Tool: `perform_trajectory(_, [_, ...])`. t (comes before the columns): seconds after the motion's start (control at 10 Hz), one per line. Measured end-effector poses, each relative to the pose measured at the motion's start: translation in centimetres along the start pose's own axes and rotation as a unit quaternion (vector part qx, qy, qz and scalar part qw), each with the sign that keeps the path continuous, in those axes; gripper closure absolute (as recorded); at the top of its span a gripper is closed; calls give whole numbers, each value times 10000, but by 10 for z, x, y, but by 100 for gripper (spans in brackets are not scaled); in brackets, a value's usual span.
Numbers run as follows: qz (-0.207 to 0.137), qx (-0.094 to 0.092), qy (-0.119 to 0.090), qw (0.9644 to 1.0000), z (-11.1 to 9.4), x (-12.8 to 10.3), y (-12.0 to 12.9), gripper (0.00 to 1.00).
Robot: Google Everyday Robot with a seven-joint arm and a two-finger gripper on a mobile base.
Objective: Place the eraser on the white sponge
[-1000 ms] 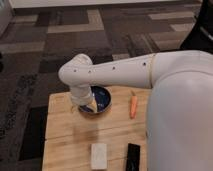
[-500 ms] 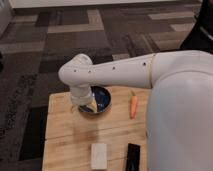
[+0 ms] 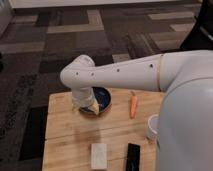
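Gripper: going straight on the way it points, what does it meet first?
Probably the blue bowl: the gripper points down over the bowl's left side. Depth is unclear, so contact is a guess.

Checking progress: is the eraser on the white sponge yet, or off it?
Off. The eraser lies beside the white sponge, apart; the gripper is at the blue bowl.

Blue bowl point(image 3: 104, 97) under the hand point(image 3: 85, 106), carrot point(image 3: 133, 105), cup point(image 3: 152, 127).

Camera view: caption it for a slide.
Pincer high near the blue bowl; eraser and white sponge lie side by side, apart, on the table.
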Motion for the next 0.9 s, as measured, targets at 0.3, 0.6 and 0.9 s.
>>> perform_trajectory(0.3, [319,-18,52,9995,3,12,-48,35])
perform_trajectory(0.6, [554,204,6,9983,-4,24,-91,35])
perform_trajectory(0.9, [559,189,6,9983,-4,23,-90,35])
